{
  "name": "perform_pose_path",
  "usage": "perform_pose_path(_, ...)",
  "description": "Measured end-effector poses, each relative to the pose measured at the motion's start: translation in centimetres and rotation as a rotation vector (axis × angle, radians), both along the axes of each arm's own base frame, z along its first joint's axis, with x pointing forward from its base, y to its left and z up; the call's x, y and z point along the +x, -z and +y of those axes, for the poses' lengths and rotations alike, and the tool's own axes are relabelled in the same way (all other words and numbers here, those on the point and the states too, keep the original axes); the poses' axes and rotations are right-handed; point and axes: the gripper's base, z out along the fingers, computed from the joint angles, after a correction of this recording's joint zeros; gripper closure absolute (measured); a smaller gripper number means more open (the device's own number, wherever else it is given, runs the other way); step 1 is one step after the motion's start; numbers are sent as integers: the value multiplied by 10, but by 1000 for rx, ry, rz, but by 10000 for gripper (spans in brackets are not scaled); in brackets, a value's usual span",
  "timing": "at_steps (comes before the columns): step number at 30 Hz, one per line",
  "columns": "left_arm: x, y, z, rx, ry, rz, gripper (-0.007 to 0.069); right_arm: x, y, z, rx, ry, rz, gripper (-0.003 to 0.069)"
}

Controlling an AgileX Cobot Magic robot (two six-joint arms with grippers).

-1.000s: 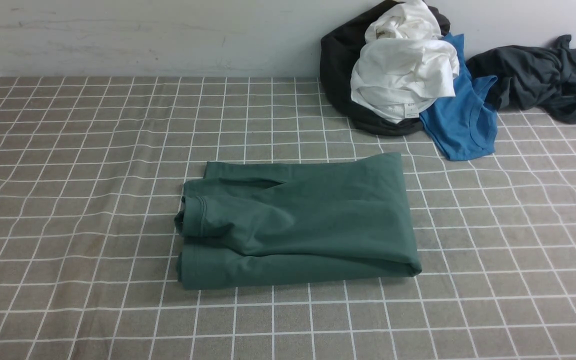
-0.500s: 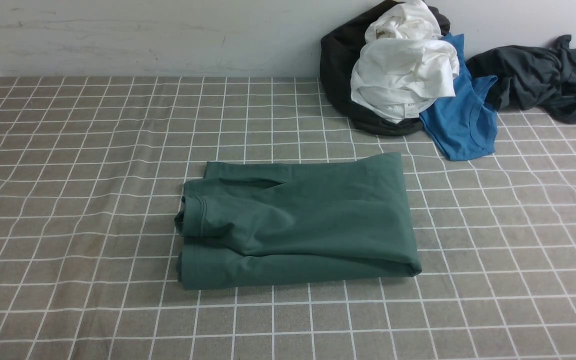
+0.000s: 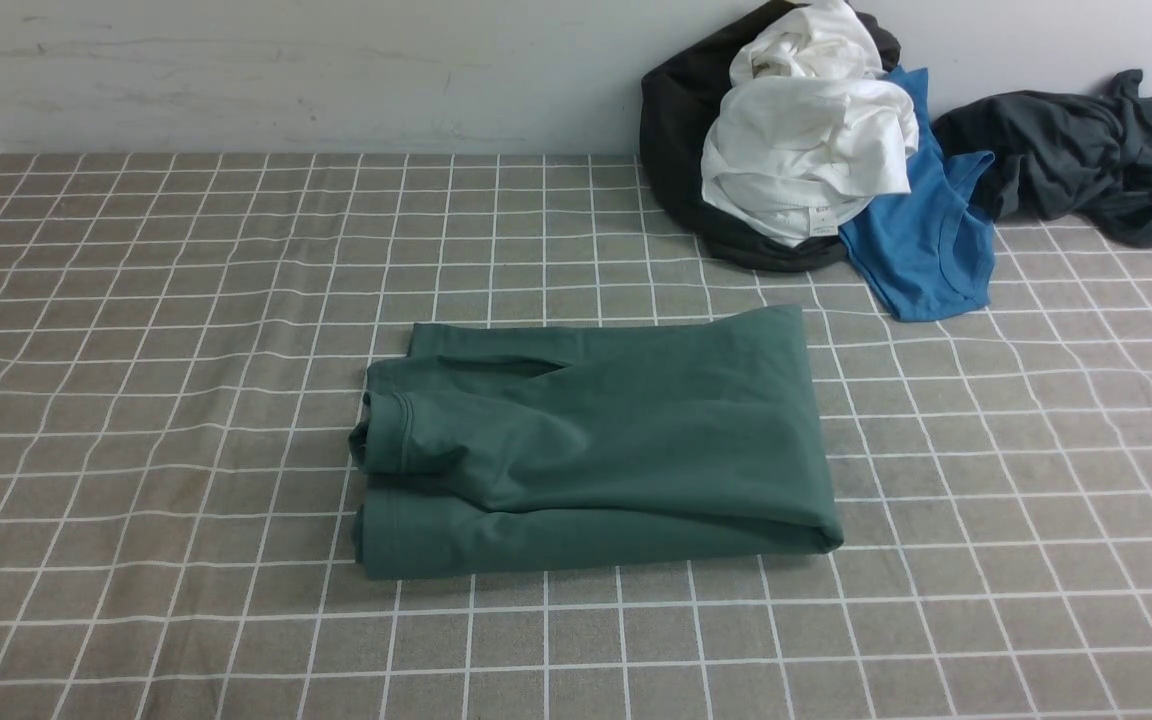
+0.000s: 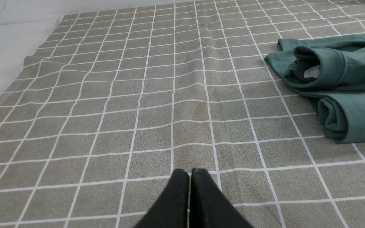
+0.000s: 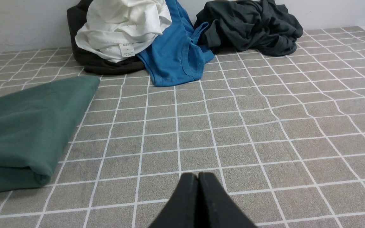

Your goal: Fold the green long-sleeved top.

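Mid-counter (image 3: 136, 300), our green top (image 3: 596, 450) sat folded; left claw (image 4: 189, 172) and right claw (image 5: 198, 176) were both pinched together, holding nothing.

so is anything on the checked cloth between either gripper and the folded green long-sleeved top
Nothing visible. Bare grey checked tablecloth lies between the shut left gripper and the green long-sleeved top, and likewise ahead of the shut right gripper. The pile of other clothes sits behind the top.

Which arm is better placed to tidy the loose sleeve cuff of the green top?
Probably the left. The loose cuff lies at the left end of the green top, and the left tool, shut and empty, points at the cloth just beside it. The right tool faces the smooth folded end.
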Motion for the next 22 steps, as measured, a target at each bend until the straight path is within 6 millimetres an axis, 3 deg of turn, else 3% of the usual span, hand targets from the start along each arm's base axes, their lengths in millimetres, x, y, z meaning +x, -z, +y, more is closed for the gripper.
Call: perform_pose_path(22, 0, 0, 0, 0, 0, 0, 631, 0, 0, 0, 14, 3, -1, 673)
